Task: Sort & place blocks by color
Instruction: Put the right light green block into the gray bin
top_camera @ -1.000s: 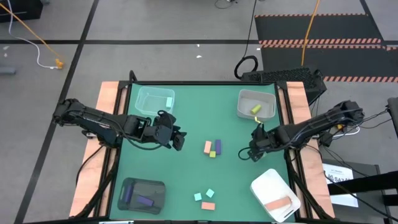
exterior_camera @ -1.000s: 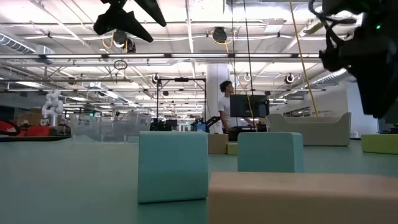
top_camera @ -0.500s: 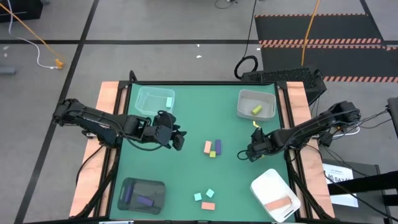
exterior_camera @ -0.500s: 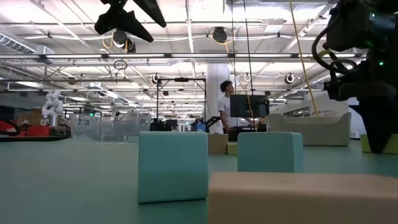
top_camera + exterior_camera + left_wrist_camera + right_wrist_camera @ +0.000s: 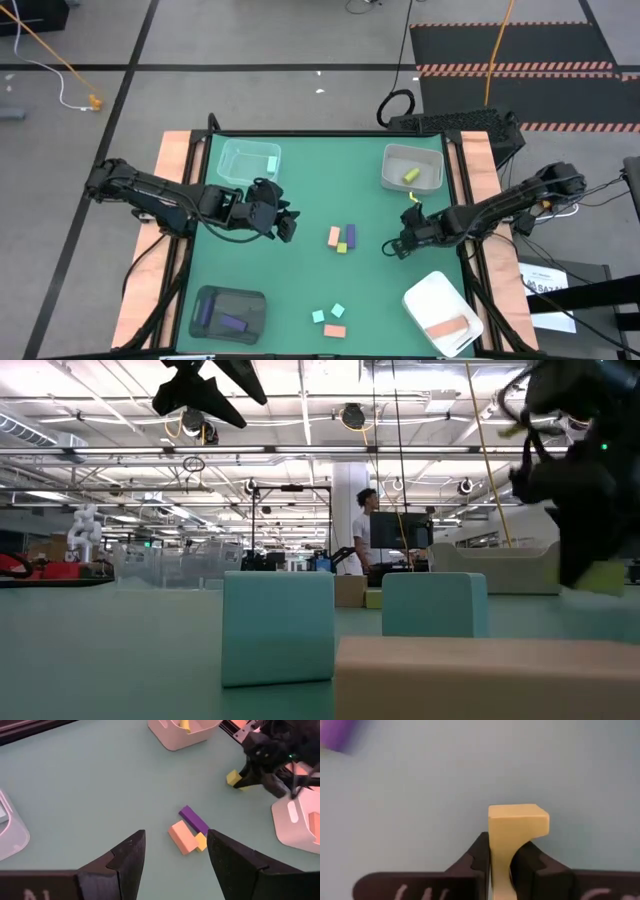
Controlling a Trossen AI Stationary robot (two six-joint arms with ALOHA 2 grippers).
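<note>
Item: my right gripper, low over the green table on its right side, jaws clamped on a yellow-green block at its narrow waist, the wider head jutting past my fingertips. Risk one: the hold takes only a thin part, so the block may pivot or slide out on the way to the grey tray, where another yellow-green piece already lies. Risk two: a tilted block could catch that tray's near wall and drop outside. Item: my left gripper, hanging above the table's left-centre, jaws spread and empty. Item: cluster of salmon-pink block, purple bar and small yellow-green cube, mutually touching at the table's middle; taking one may drag its neighbours. Item: two light teal blocks and a salmon-pink bar near the front edge, unsorted. Item: clear tray, dark tray holding purple pieces, white tray holding a salmon-pink bar
</note>
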